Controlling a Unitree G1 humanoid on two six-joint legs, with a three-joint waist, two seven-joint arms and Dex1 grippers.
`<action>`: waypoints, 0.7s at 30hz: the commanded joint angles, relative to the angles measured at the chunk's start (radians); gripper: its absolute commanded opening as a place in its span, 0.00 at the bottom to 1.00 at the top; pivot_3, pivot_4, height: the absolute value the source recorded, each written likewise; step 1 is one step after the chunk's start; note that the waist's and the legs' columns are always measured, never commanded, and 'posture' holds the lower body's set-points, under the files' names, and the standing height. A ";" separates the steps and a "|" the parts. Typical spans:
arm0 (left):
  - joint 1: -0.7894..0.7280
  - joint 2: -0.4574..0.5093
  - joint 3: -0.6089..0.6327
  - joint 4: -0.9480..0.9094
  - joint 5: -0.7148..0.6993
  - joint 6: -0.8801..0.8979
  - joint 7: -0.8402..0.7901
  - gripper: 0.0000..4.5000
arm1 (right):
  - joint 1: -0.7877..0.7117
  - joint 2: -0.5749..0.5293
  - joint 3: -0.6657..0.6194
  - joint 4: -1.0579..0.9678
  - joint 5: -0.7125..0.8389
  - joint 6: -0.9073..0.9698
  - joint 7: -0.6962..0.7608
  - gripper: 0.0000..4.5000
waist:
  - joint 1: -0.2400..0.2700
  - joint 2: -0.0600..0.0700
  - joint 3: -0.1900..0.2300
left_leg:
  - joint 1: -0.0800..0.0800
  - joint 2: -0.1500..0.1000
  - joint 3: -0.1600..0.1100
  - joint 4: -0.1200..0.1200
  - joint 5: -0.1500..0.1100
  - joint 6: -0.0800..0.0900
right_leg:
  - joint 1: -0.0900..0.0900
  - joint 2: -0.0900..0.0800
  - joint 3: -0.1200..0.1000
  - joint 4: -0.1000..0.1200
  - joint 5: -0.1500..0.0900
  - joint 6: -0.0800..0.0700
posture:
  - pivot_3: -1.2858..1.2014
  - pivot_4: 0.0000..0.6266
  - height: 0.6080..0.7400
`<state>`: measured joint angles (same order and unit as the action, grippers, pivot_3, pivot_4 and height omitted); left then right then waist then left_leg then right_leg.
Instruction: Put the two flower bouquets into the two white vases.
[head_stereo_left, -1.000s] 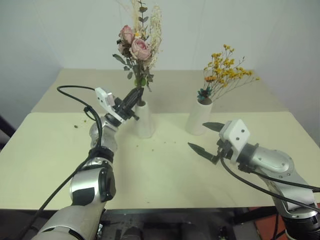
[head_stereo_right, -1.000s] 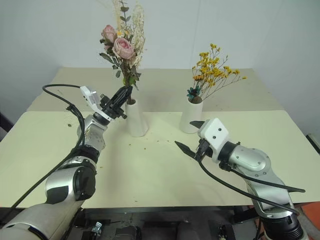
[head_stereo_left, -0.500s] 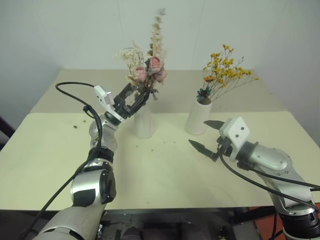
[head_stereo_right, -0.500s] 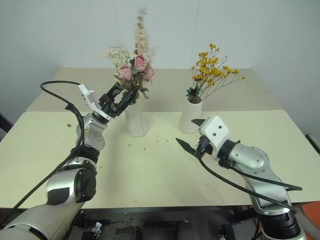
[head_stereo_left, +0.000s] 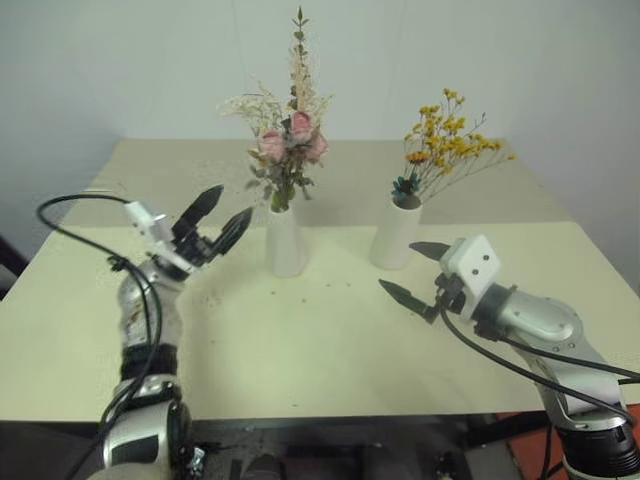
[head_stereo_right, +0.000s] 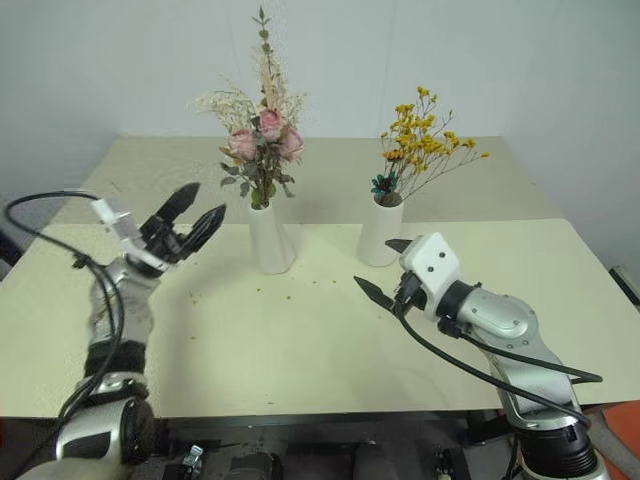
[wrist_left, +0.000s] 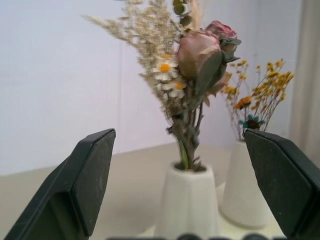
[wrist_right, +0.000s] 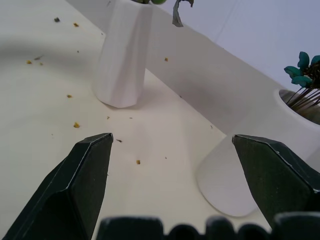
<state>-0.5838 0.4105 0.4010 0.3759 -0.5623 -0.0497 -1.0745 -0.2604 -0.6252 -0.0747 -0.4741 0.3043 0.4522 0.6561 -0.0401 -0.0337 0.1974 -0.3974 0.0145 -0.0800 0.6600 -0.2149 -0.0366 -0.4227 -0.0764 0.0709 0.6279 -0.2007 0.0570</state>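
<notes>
The pink-rose bouquet (head_stereo_left: 286, 150) stands upright in the slim white vase (head_stereo_left: 286, 240) at the table's middle. To its right, the yellow-orange bouquet (head_stereo_left: 450, 140) leans out of the wider white vase (head_stereo_left: 396, 238). My left gripper (head_stereo_left: 214, 222) hangs open and empty to the left of the slim vase, a short gap away from it. Its wrist view looks at the roses (wrist_left: 197, 50) and that vase (wrist_left: 187, 207). My right gripper (head_stereo_left: 415, 270) is open and empty just in front of the wider vase (wrist_right: 260, 160).
The pale yellow table (head_stereo_left: 320, 330) carries small crumbs of dried petals (head_stereo_left: 300, 290) around the slim vase. A seam (head_stereo_left: 130, 227) crosses the tabletop behind the vases. A white wall closes off the far side.
My left gripper opened, letting go of the rose stems, and drew back to the left. The rose bouquet sank into the slim vase and now stands there. The right gripper stayed put.
</notes>
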 joint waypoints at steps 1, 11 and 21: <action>0.095 0.110 0.053 -0.212 -0.064 0.088 0.023 0.99 | 0.039 -0.046 -0.168 -0.037 0.097 0.000 0.043 1.00 | 0.003 0.000 0.000 | 0.000 0.000 0.000 0.000 0.000 0.000 | 0.000 0.000 0.000 0.000 0.000 0.000 | 0.52 0.24 1.00; 0.355 0.408 0.138 -0.447 -0.081 0.240 0.011 0.99 | 0.213 -0.278 -0.491 0.113 0.223 -0.056 0.326 1.00 | 0.003 0.000 0.000 | 0.005 0.001 0.002 0.000 0.000 0.000 | 0.003 0.000 0.000 0.000 -0.007 0.006 | 0.52 0.24 1.00; 0.363 0.432 0.160 -0.489 -0.151 0.286 -0.018 0.99 | 0.218 -0.381 -0.573 0.247 0.185 -0.111 0.366 1.00 | -0.005 0.000 0.000 | 0.005 0.002 0.003 -0.001 0.000 0.000 | 0.002 0.000 0.001 0.000 -0.007 0.006 | 0.52 0.24 1.00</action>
<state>-0.2216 0.8362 0.5273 -0.0813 -0.6760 0.2458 -1.0767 -0.0368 -0.9836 -0.6020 -0.2164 0.4885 0.3705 1.0205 -0.0447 -0.0335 0.1972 -0.3927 0.0163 -0.0767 0.6590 -0.2150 -0.0365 -0.4202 -0.0760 0.0721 0.6280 -0.2079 0.0627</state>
